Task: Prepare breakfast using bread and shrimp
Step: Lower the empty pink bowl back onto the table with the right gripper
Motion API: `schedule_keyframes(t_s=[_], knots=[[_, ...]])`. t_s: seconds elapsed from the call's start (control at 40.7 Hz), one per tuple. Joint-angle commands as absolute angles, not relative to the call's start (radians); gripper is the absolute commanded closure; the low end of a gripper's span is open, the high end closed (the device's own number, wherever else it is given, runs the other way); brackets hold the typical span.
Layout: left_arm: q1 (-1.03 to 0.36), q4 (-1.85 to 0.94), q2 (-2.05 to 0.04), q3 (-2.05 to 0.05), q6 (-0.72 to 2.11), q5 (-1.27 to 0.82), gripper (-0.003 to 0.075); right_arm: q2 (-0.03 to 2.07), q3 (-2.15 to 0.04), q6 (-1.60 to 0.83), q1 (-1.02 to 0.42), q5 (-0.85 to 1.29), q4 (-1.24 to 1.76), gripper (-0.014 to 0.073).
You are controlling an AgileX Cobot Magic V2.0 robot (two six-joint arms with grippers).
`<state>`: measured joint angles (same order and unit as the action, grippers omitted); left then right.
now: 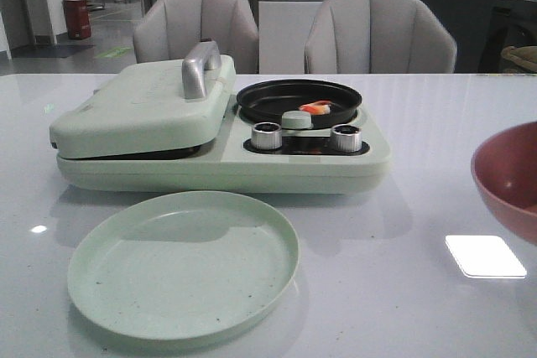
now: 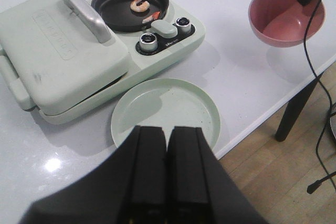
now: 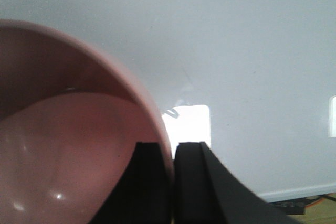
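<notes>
The shrimp is a small curled orange-red and white piece in the black round pan of the pale green breakfast maker; it also shows in the left wrist view. The maker's lid with the silver handle is down. No bread shows in any view. My left gripper is shut and empty, above the near rim of the empty green plate. My right gripper is shut on the rim of the pink bowl. Neither gripper shows in the front view.
The green plate lies in front of the maker. The pink bowl is held in the air at the right edge. Two silver knobs and a pale green button sit on the maker's front. Two grey chairs stand behind the table.
</notes>
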<state>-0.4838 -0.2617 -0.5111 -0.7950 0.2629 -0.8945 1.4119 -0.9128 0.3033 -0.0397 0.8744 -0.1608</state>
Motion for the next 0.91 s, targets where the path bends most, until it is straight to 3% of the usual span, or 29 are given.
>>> schedule_keyframes(t_s=[0.0,0.467,0.541,0.738,0.885], knots=[[-0.483,-0.278,-0.518,-0.823,0.255,-0.814,0.0619,1.374,-0.878,0.274,-0.017,0.749,-0.129,0.0550],[-0.483,-0.278,-0.518,-0.823,0.255,-0.814,0.0619,1.432,-0.854,0.274,-0.017,0.659,-0.129,0.0526],[-0.483,-0.278,-0.518,-0.823,0.255,-0.814,0.0619,1.462,-0.857,0.274,-0.017,0.663,-0.129,0.0476],[-0.483,-0.278,-0.518,-0.823,0.255,-0.814,0.0619,1.463,-0.859,0.274,-0.017,0.646,-0.143,0.0160],[-0.483,-0.278,-0.518,-0.823,0.255,-0.814,0.0619,1.407,-0.868,0.274,-0.017,0.638,-0.154,0.0141]])
